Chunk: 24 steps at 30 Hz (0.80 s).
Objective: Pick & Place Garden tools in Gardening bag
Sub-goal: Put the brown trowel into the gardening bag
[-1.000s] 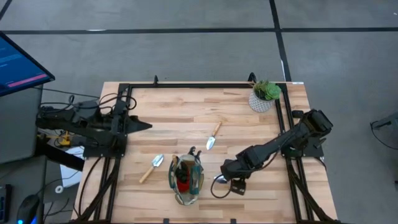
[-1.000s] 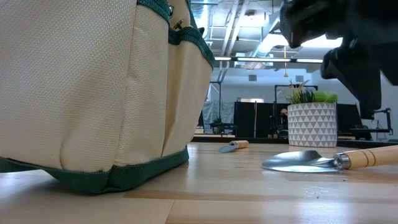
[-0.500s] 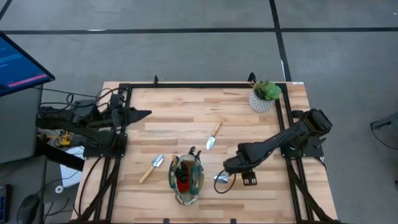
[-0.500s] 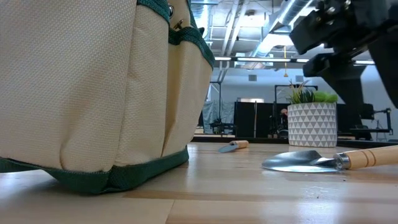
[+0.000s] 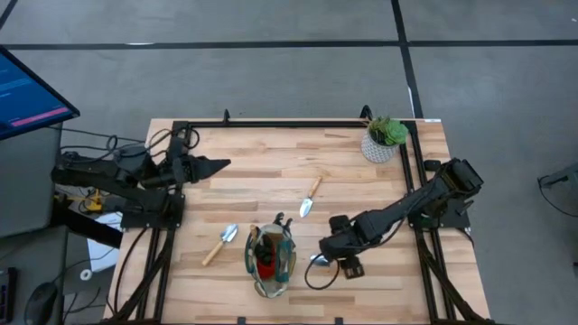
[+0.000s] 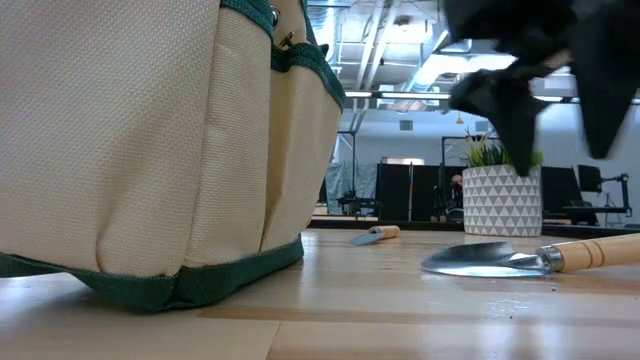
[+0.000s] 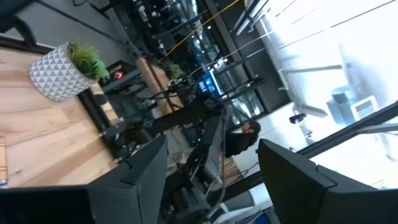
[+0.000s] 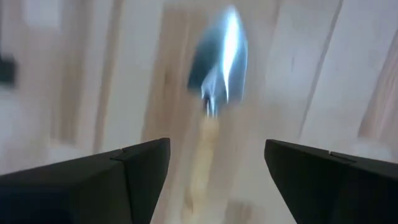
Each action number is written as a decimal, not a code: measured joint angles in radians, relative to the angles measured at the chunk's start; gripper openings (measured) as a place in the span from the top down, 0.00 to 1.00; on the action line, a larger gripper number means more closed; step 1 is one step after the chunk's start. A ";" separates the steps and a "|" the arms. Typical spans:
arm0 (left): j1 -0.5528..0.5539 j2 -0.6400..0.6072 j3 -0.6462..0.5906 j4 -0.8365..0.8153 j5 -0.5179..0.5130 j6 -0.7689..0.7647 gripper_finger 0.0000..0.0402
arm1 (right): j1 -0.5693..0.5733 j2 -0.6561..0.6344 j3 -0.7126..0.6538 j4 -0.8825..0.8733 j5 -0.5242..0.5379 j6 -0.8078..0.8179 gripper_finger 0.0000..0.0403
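The beige gardening bag with green trim stands near the table's front edge; it fills the left of the low view. Red and dark items show inside it. One trowel lies right of the bag, blade toward it, and shows in the low view. My right gripper hangs open above it; in the right wrist view the trowel lies between the two fingers, untouched. A second trowel lies mid-table. A third lies left of the bag. My left gripper is open and empty at the left.
A green plant in a white patterned pot stands at the far right corner and shows in the low view. A black frame rims the table. Bare wood lies between the two arms.
My right gripper rose and swung a little toward the far edge, then came back down over the trowel beside the bag, fingers pointing down. My left gripper has reached a little toward the table's right. The trowels and the bag have not moved.
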 joint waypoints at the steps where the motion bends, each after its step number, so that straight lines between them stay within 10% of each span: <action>1: 0.000 0.010 0.000 0.003 0.000 0.000 0.46 | -0.003 0.000 0.000 0.035 0.001 -0.002 0.37; 24: 0.000 0.052 0.000 0.104 -0.063 -0.012 0.46 | -0.141 0.182 0.000 0.087 -0.056 -0.056 0.37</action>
